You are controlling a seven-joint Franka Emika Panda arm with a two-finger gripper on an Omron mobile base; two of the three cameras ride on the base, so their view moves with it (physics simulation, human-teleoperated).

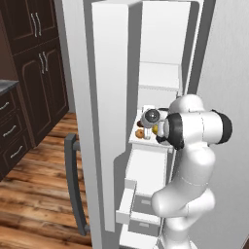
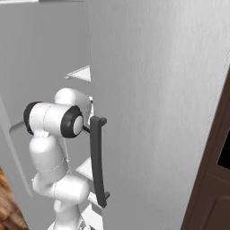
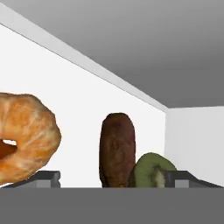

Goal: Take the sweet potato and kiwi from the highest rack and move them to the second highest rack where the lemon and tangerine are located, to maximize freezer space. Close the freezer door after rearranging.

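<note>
In the hand view my gripper (image 3: 116,179) stands open, its fingertips (image 3: 44,177) wide apart. Between them, just ahead, lie the dark reddish-brown sweet potato (image 3: 117,148) and the green-brown kiwi (image 3: 151,171), touching each other near the white back wall. The tangerine (image 3: 26,138) looms close at the left. From the left base view my hand (image 1: 150,116) reaches into the open freezer (image 1: 165,44) over the second rack (image 1: 133,140), where the tangerine (image 1: 140,133) and the yellow lemon (image 1: 155,129) lie. The freezer door (image 1: 109,121) is swung wide open.
A bare white upper rack (image 1: 159,77) sits above my hand, and white drawers (image 1: 146,168) below, one pulled out. The door's dark bar handle (image 1: 73,185) is at the left. Dark wooden cabinets (image 1: 34,73) stand beyond. A grey panel with a bar handle (image 2: 98,161) is close to my right.
</note>
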